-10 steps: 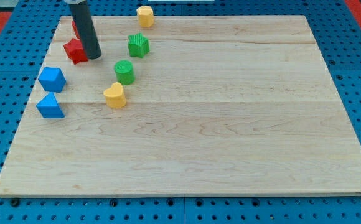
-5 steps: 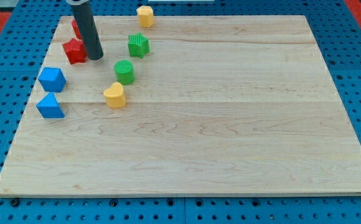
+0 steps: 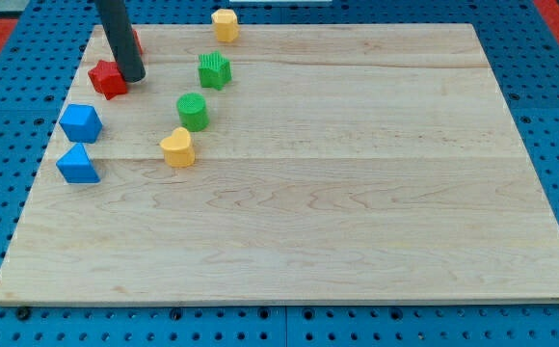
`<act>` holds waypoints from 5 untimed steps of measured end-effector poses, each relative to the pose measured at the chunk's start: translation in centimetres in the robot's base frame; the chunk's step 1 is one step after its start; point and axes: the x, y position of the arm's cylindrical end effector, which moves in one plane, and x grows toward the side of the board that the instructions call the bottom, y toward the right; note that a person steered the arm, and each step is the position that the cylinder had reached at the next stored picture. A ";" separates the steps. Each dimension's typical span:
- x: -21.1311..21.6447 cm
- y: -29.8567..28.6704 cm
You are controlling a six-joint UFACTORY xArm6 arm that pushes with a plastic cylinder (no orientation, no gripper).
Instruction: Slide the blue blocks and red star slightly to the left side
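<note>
My tip (image 3: 133, 78) touches the red star (image 3: 107, 78) on its right; no claw shows. Behind the rod, another red block (image 3: 135, 40) is mostly hidden. Two blue blocks (image 3: 80, 123) (image 3: 77, 165) lie below the star.

Single view, high and oblique, looking down on whole wooden board (image 3: 357, 193) from near edge

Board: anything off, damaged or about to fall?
No damage, nothing tipped. One yellow block sits at the board's top edge, partly over it. A second red block is mostly hidden behind my rod. My tip touches the red star's right side.
</note>
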 end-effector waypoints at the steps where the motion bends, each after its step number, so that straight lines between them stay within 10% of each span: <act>1: 0.0 2.4; 5: 12.1 2.9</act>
